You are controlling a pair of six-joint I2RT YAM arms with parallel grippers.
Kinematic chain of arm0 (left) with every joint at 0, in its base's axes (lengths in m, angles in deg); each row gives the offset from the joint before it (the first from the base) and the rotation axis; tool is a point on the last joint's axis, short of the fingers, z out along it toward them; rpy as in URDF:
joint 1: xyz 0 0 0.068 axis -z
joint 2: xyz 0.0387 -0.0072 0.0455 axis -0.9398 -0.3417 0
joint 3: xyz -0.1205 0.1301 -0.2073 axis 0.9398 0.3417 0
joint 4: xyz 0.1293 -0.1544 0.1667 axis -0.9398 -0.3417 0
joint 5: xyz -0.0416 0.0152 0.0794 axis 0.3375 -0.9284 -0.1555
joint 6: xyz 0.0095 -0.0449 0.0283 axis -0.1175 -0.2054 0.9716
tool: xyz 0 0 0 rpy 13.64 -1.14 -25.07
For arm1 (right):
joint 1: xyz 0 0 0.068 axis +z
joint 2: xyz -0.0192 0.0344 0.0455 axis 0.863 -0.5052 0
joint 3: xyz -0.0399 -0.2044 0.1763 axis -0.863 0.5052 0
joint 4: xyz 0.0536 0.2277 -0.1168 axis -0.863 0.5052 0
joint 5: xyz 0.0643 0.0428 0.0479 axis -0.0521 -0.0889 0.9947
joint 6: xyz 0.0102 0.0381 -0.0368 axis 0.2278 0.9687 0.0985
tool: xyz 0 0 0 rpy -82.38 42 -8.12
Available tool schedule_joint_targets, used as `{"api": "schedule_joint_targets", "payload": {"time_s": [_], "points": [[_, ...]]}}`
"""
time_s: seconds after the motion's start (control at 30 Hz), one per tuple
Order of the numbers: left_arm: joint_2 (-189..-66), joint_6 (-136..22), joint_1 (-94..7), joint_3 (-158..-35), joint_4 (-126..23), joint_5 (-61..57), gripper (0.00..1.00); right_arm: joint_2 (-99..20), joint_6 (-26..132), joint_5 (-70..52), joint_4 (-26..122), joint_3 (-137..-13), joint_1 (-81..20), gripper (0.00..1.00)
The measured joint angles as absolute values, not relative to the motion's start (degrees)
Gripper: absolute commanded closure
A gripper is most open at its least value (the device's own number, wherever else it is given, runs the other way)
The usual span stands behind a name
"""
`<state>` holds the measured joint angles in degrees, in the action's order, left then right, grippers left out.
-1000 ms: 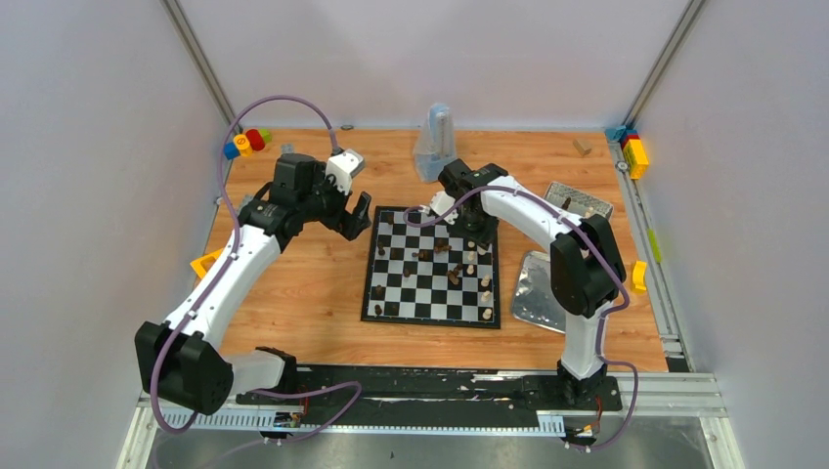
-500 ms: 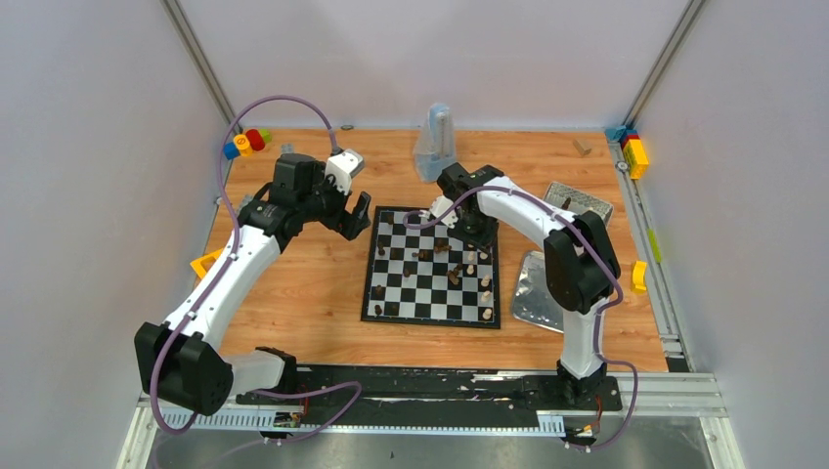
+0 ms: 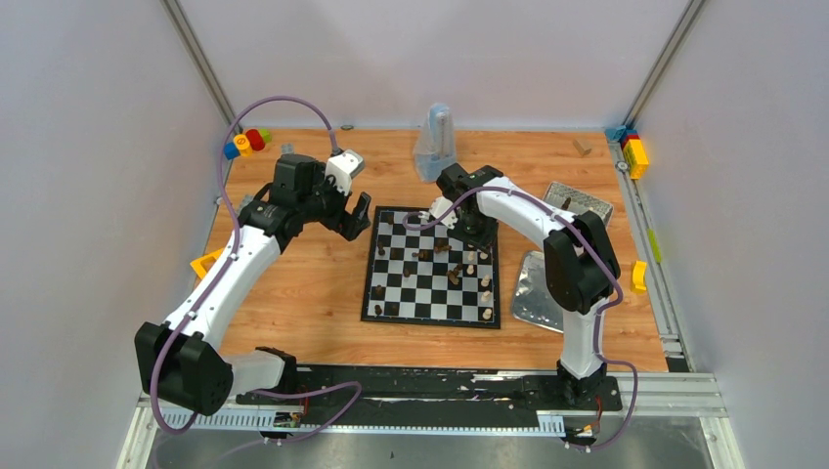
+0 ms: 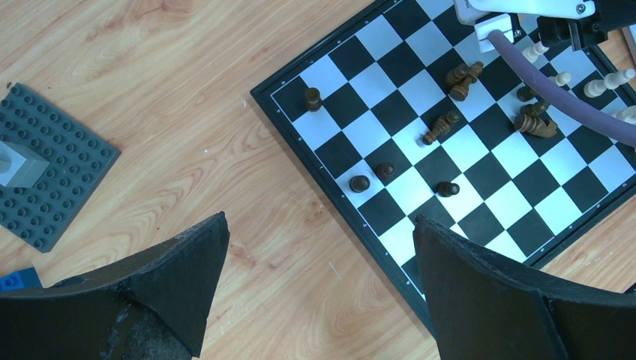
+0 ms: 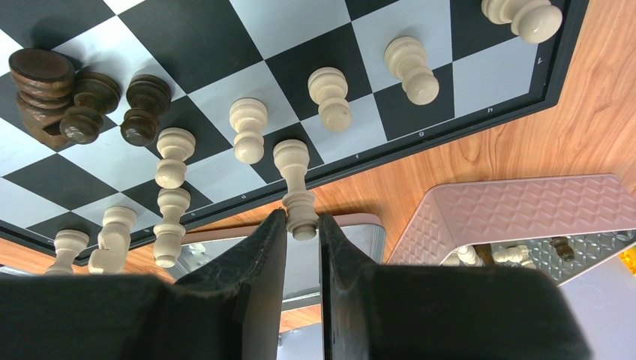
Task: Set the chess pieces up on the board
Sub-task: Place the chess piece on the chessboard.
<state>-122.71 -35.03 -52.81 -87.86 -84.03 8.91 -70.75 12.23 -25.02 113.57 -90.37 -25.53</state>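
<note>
Right wrist cam showed what top cam couldn't: right claw was clenched on a cream chess piece. Fingertips pinched its near end, and its far end sat at the board's edge row. Beyond the claw to its left and right, more cream pieces lined that edge. Three dark pieces were bunched and touching further left. Right of the claw, off the board, a patterned metal tray held a few small pieces, kind unreadable.

Left wrist cam: left claw was fully released with nothing between its fingers. It hung over wood tabletop just beside a board corner. Ahead of it stood four dark pawns upright, with tipped dark pieces lying further on. Left of the claw was a grey studded baseplate carrying a pale block, cut off by the frame edge.

Pose from top cam: left arm stretched forward from its base, wrist turned toward the board's far-left corner. Right arm rose from its base and folded at the elbow. Its forearm doubled back over the board's far-right corner, claw pointing down.

Hidden: top cam had the right fingers and the held piece buried under the wrist. Left wrist cam lost part of the board's far end behind the right arm's white link and purple cable. Couldn't tell the held piece's type.
</note>
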Motion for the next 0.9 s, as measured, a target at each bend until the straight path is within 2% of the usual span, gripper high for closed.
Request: {"api": "schedule_joint_targets", "payload": {"time_s": [0.63,0.8,0.9], "points": [[-122.7,-35.0,-52.8,-87.5,-83.9,8.9,0.0,-70.7,11.8,-25.0,115.4,-90.4,-25.4,0.94],[-122.7,-35.0,-52.8,-87.5,-83.9,8.8,0.0,-70.8,11.8,-24.8,115.4,-90.4,-25.3,0.86],[-122.7,-35.0,-52.8,-87.5,-83.9,8.7,0.0,-70.9,11.8,-24.8,115.4,-90.4,-25.3,0.73]]}}
